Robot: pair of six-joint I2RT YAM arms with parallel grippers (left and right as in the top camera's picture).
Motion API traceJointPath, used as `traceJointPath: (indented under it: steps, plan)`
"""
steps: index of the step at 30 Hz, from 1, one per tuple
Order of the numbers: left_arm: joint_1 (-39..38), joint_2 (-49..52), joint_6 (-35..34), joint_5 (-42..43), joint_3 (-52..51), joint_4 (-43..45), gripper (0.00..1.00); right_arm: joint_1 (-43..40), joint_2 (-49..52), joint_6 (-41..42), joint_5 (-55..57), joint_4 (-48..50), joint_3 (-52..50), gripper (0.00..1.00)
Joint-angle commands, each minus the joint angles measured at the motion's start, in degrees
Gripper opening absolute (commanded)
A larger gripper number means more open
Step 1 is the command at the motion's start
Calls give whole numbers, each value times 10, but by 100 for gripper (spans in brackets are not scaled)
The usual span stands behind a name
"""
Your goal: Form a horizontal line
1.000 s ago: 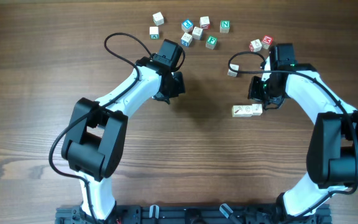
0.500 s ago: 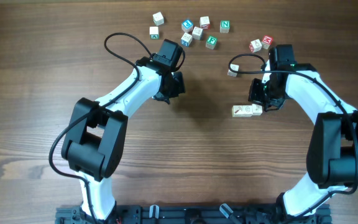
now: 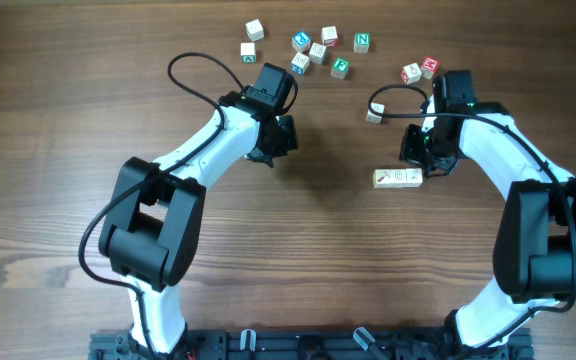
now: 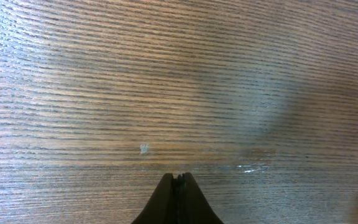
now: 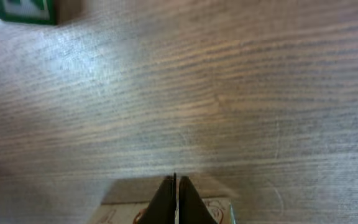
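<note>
The horizontal line (image 3: 398, 178) is a short pale bar of three cream cubes lying on the table right of centre. My right gripper (image 3: 427, 160) is shut and empty, its tip just behind the bar's right end. In the right wrist view the shut fingers (image 5: 174, 182) sit over the pale cubes (image 5: 120, 211) at the bottom edge. My left gripper (image 3: 280, 137) is shut and empty, far left of the bar. The left wrist view shows its closed fingers (image 4: 179, 178) over bare wood.
Several loose letter cubes lie at the back: a white one (image 3: 255, 29), a green one (image 3: 362, 42), red ones (image 3: 412, 72), and a pale cube (image 3: 374, 117) by the right arm's cable. A green cube (image 5: 27, 10) shows in the right wrist view.
</note>
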Motion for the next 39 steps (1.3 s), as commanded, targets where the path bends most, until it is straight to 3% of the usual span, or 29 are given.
traceJointPath:
  steps: [1, 15, 39]
  plan:
    - [2, -14, -2, -5, 0, 0, 4, -4, 12, 37, 61, 1, 15, 5]
    - [2, -14, -2, -5, 0, 0, 4, -44, 12, 81, 56, -145, 45, 5]
    - [2, -14, -2, -5, 0, 0, 4, -44, 12, 79, 17, -110, 10, 4]
